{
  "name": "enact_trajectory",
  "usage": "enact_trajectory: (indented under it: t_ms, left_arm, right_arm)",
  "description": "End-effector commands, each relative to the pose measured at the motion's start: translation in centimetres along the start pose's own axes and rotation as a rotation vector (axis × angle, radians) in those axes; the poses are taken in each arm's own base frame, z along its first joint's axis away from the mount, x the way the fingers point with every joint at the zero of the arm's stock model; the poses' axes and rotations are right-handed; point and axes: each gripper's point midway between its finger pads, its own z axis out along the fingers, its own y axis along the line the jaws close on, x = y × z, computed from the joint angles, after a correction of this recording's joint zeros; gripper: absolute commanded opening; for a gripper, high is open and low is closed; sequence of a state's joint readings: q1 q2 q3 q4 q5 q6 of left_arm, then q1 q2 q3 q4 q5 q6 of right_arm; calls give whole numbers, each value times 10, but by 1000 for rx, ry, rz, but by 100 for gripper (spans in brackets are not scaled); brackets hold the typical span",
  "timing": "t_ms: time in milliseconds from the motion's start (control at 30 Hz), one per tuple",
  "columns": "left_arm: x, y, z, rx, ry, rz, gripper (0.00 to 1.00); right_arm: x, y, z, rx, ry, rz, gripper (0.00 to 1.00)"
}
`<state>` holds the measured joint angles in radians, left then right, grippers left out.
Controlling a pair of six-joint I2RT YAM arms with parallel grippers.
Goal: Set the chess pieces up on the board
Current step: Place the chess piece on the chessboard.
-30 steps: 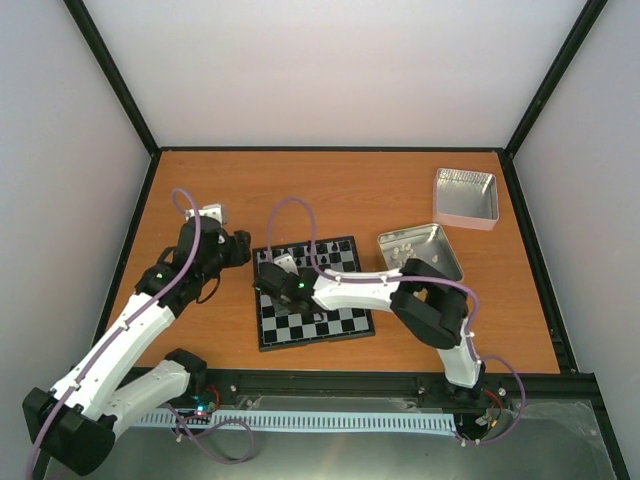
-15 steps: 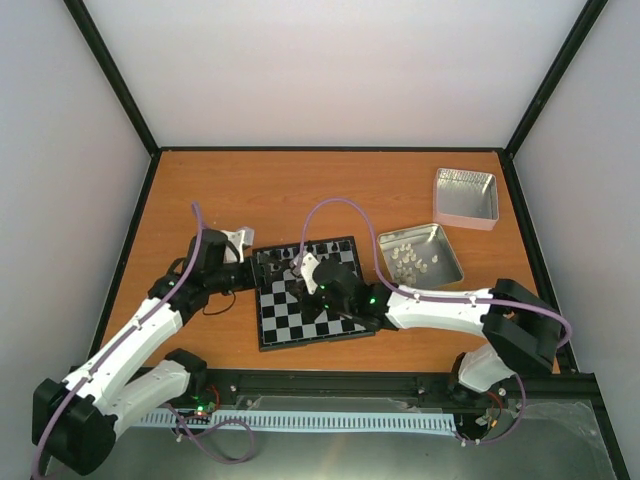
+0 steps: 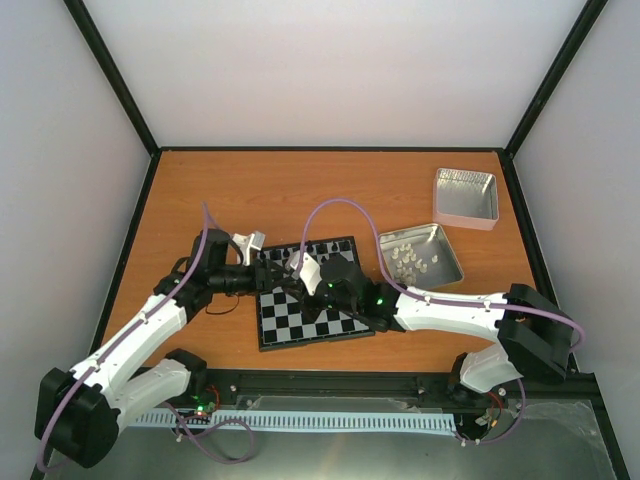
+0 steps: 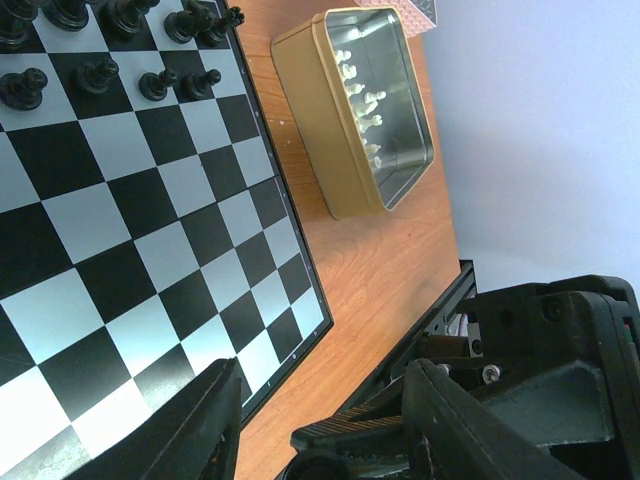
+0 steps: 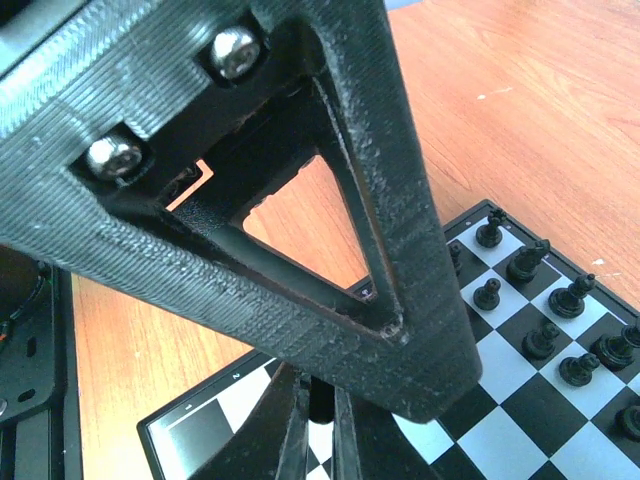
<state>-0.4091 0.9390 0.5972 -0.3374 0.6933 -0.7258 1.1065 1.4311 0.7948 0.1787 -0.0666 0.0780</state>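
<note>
Tin (image 3: 443, 263) holding white pieces (image 3: 406, 257); second tin (image 3: 465, 196) beyond.

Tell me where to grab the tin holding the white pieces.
Pinch one long upright wall of the tin from above, one jaw inside, one outside. The walls are thin, and the tin looks too wide to span. Take it at its near end, which looks clear of the white pieces.

worktop (image 3: 340, 190): orange wood-grain laminate, smooth, satin.
board (image 4: 150, 230): glossy black and light-grey checks.
chess pieces (image 4: 100, 72): black, glossy, plastic-looking.
tins (image 3: 465, 195): bright shiny metal.
right hand (image 5: 318, 440): matt black plastic, ribbed.
</note>
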Motion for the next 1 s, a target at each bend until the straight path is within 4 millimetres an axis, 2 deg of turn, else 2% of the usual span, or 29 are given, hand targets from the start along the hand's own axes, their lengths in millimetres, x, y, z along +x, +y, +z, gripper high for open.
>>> enact_trajectory:
  t_ms: [0, 67, 233, 367, 467, 733, 867, 967]
  left_arm:
    - [-1, 2, -2, -5, 3, -14, 45]
    - [-3, 2, -3, -18, -7, -17, 50]
    - [-7, 1, -8, -26, -30, -31, 50]
    - [-7, 3, -8, -28, -39, -40, 38]
    - [-8, 1, -7, -13, -35, -39, 35]
    - [-3, -4, 0, 48, 10, -53, 20]
    - [-2, -7, 1, 78, 20, -61, 16]
    - [-1, -8, 2, 85, 26, -64, 9]
  right_arm:
    - [-18, -5, -4, 30, -68, -26, 5]
    - [-16, -8, -3, 47, -60, -25, 5]
    - [-12, -20, 0, 104, -48, 4, 5]
    - [-16, -24, 1, 125, -69, 50, 5]
    - [-17, -24, 2, 120, -72, 59, 5]
    - [-19, -19, 3, 97, -73, 47, 5]
    - [-17, -18, 3, 87, -67, 38, 5]
    - [-18, -19, 3, 93, -69, 42, 6]
